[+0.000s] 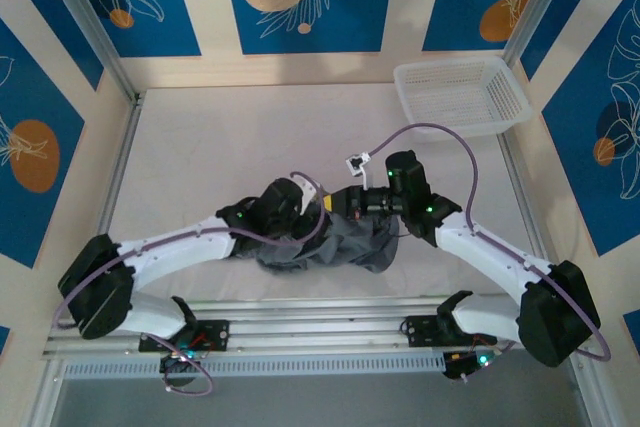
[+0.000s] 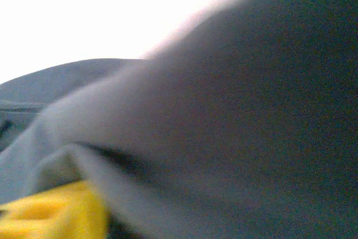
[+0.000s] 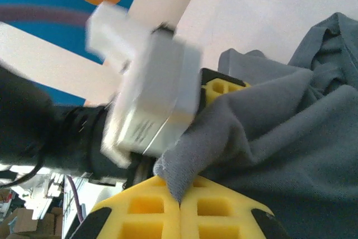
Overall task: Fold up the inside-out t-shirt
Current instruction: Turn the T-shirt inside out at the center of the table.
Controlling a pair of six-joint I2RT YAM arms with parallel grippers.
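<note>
The dark grey inside-out t-shirt (image 1: 335,247) lies crumpled in a heap at the middle of the table, near the front edge. Both grippers meet over its top edge. My right gripper (image 1: 340,204) reaches in from the right, and in the right wrist view its yellow fingers (image 3: 151,208) are shut on a fold of the cloth (image 3: 268,138). My left gripper (image 1: 316,209) comes from the left, right beside it. One of its yellow fingers (image 3: 222,89) pokes out from under the cloth. Blurred grey cloth (image 2: 235,127) drapes over the left wrist view, with one yellow finger (image 2: 50,216) at the lower left; its jaws are hidden.
A white mesh basket (image 1: 462,95) stands at the back right corner. The white table (image 1: 200,147) stretches bare behind and to the left of the shirt. Metal rails (image 1: 320,312) run along the front edge by the arm bases.
</note>
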